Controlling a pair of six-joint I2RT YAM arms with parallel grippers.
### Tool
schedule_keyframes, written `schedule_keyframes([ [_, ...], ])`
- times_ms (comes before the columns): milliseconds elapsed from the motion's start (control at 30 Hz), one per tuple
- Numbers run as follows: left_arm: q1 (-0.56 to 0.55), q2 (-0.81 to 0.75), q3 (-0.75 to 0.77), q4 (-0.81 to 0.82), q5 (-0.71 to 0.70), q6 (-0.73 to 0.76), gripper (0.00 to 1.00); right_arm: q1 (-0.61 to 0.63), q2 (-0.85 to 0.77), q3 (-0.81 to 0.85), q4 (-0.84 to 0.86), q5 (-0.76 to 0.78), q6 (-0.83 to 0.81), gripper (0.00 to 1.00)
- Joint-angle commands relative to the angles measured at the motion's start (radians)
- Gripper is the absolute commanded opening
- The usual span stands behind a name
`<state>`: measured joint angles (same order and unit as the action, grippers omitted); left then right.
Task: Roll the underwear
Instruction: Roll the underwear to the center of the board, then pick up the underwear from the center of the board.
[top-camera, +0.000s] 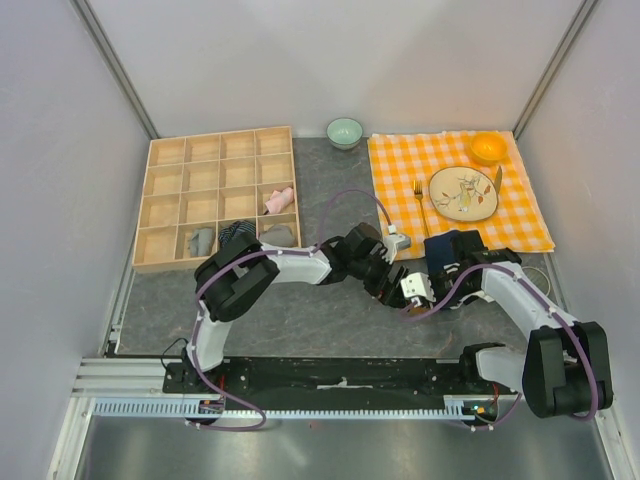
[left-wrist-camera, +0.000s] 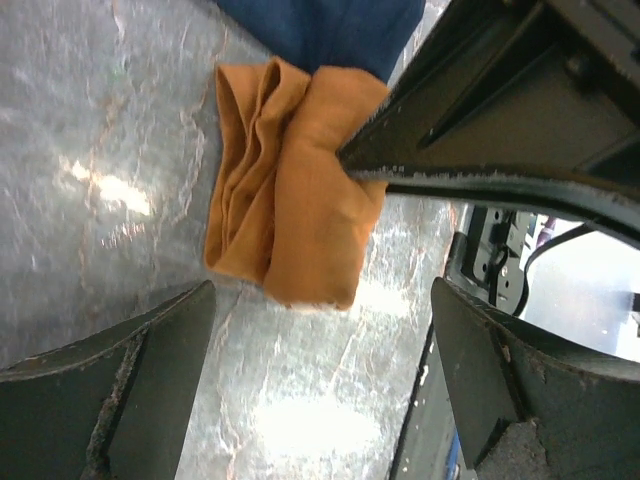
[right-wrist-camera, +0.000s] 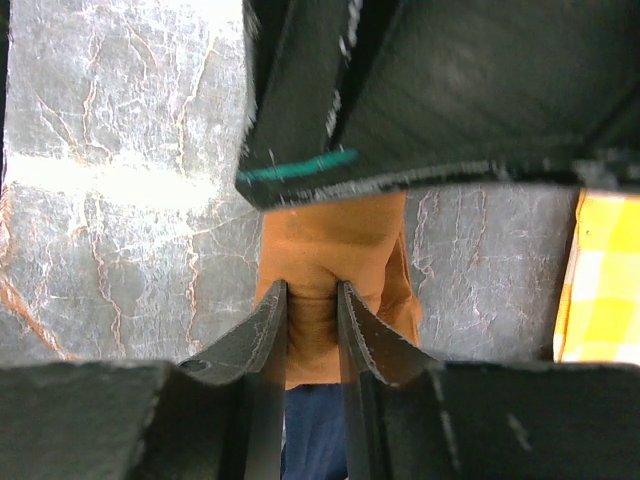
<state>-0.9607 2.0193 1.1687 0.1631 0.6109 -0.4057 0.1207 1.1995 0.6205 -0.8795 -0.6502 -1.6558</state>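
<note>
The rust-brown underwear (left-wrist-camera: 300, 200) lies rolled into a short bundle on the grey table. My right gripper (right-wrist-camera: 311, 290) is shut on it, its two fingers pinching a fold of the cloth (right-wrist-camera: 330, 235). One right finger (left-wrist-camera: 480, 150) reaches onto the roll in the left wrist view. My left gripper (left-wrist-camera: 322, 330) hangs just short of the roll, open, with bare table between its fingers. In the top view both grippers meet mid-table, left (top-camera: 385, 280) and right (top-camera: 415, 290), and hide the roll. No cream-white underwear shows.
A dark blue cloth (top-camera: 452, 245) lies right behind the roll. A wooden compartment tray (top-camera: 165, 180) at the back left holds several rolled garments. At the back right an orange checked cloth (top-camera: 395, 160) carries a plate (top-camera: 463, 192) and an orange bowl (top-camera: 488, 147). A green bowl (top-camera: 345, 131) stands beside it.
</note>
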Motion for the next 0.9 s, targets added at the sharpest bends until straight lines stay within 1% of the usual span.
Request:
schedule_keyframes([
  [0, 0.0, 0.091, 0.04, 0.009, -0.027, 0.084, 0.96, 0.0, 0.04, -0.076, 0.007, 0.13, -0.006, 0.29],
  [67, -0.001, 0.108, 0.055, 0.013, -0.004, 0.088, 0.96, 0.0, 0.038, -0.079, 0.005, 0.13, -0.004, 0.29],
  [167, -0.003, 0.14, 0.071, 0.009, 0.006, 0.094, 0.91, 0.0, 0.038, -0.077, 0.005, 0.123, -0.002, 0.29],
  [200, -0.004, 0.156, 0.074, 0.003, 0.009, 0.097, 0.88, 0.0, 0.04, -0.076, 0.004, 0.113, -0.001, 0.29],
  [267, -0.007, 0.17, 0.081, -0.005, 0.021, 0.1, 0.84, 0.002, 0.04, -0.071, 0.004, 0.109, 0.005, 0.29],
  [300, -0.009, 0.176, 0.082, -0.011, 0.024, 0.1, 0.79, 0.0, 0.04, -0.07, 0.005, 0.106, 0.007, 0.29],
  [367, -0.013, 0.191, 0.082, -0.013, 0.036, 0.097, 0.72, 0.0, 0.04, -0.067, 0.002, 0.106, 0.011, 0.29],
  [467, -0.016, 0.208, 0.082, -0.019, 0.059, 0.093, 0.53, 0.0, 0.04, -0.064, 0.004, 0.103, 0.017, 0.29],
  [500, -0.016, 0.211, 0.085, -0.02, 0.069, 0.088, 0.39, 0.0, 0.041, -0.062, 0.002, 0.101, 0.025, 0.29],
  [567, -0.016, 0.219, 0.086, -0.027, 0.085, 0.085, 0.31, 0.002, 0.041, -0.054, 0.001, 0.096, 0.034, 0.3],
  [600, -0.016, 0.219, 0.085, -0.03, 0.087, 0.082, 0.23, 0.0, 0.041, -0.05, -0.003, 0.095, 0.039, 0.31],
  [667, -0.016, 0.211, 0.08, -0.033, 0.089, 0.076, 0.17, 0.0, 0.04, -0.025, -0.007, 0.086, 0.082, 0.36],
  [700, -0.016, 0.203, 0.075, -0.031, 0.089, 0.074, 0.12, 0.0, 0.044, -0.012, -0.022, 0.078, 0.102, 0.43],
  [733, -0.016, 0.196, 0.06, -0.025, 0.086, 0.065, 0.1, 0.0, 0.048, 0.036, -0.041, 0.072, 0.14, 0.46],
  [767, -0.012, 0.171, 0.048, -0.004, 0.084, 0.061, 0.08, 0.0, 0.051, 0.065, -0.094, 0.051, 0.149, 0.5],
  [800, -0.01, 0.156, 0.033, 0.012, 0.081, 0.053, 0.04, 0.002, 0.055, 0.096, -0.117, 0.041, 0.169, 0.55],
  [867, -0.006, 0.118, -0.024, 0.062, 0.075, 0.039, 0.02, 0.0, 0.055, 0.194, -0.153, 0.021, 0.259, 0.61],
])
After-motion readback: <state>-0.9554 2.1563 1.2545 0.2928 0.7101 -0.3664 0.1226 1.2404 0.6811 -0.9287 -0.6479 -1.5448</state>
